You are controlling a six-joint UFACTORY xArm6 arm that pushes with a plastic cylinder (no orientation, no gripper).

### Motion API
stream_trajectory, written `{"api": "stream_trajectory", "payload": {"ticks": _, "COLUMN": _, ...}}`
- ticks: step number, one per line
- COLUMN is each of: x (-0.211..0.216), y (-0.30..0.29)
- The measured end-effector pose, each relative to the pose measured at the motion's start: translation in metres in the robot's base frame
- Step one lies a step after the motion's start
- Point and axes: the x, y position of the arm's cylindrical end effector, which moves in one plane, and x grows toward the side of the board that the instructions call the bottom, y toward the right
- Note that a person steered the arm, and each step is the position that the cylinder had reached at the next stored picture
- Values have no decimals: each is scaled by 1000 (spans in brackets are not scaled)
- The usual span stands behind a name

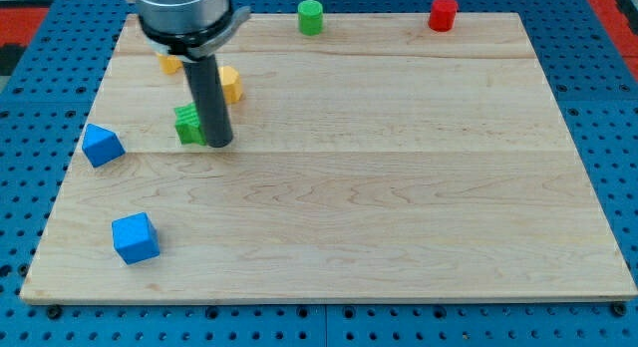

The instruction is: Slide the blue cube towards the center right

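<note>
The blue cube [135,237] sits near the view's bottom left of the wooden board [399,187]. My tip [219,144] is up and to the right of it, well apart from it. The tip stands right beside a green block [187,125], on that block's right side. A second blue block [102,145], wedge-like, lies at the board's left edge, above the cube.
A yellow block [230,85] lies just above the tip, and a second yellow block [170,62] is partly hidden behind the arm. A green cylinder [311,17] and a red cylinder [443,13] stand at the view's top edge.
</note>
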Motion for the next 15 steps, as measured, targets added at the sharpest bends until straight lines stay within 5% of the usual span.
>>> {"api": "stream_trajectory", "payload": {"ticks": 2, "x": -16, "y": -31}}
{"api": "stream_trajectory", "payload": {"ticks": 3, "x": 62, "y": -37}}
{"api": "stream_trajectory", "payload": {"ticks": 5, "x": 29, "y": -138}}
{"api": "stream_trajectory", "payload": {"ticks": 7, "x": -20, "y": -136}}
{"api": "stream_trajectory", "payload": {"ticks": 15, "x": -19, "y": 76}}
